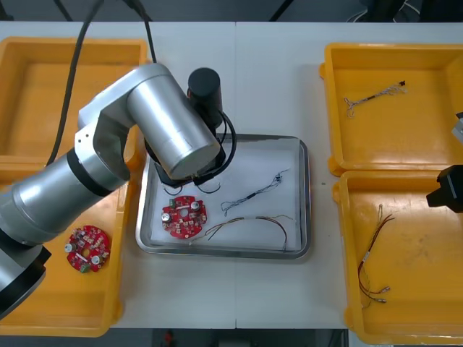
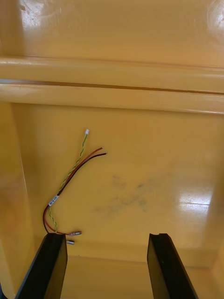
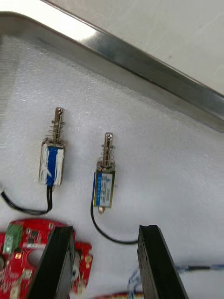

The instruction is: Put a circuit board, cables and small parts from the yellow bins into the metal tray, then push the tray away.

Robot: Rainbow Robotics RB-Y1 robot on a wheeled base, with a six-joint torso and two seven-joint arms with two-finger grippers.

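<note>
Fingers of the left gripper (image 3: 105, 229) stand wide over two small spring-tipped metal parts (image 3: 104, 180) in the white-lined metal tray (image 3: 140, 58) — delivered, I think. The right gripper (image 2: 107, 236), wide too, hangs above a red-and-yellow cable (image 2: 70, 180) in its yellow bin (image 2: 140, 74) — likely next.

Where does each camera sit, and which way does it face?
Front: above the arms, looking steeply down at the table; left arm over the tray, right arm at the right edge.
Left wrist: on the left arm, facing the tray's white lining, two small parts and a board; open left gripper.
Right wrist: on the right arm, facing a bin floor and cable; open right gripper.
Shared: front and left wrist both show the board.
</note>
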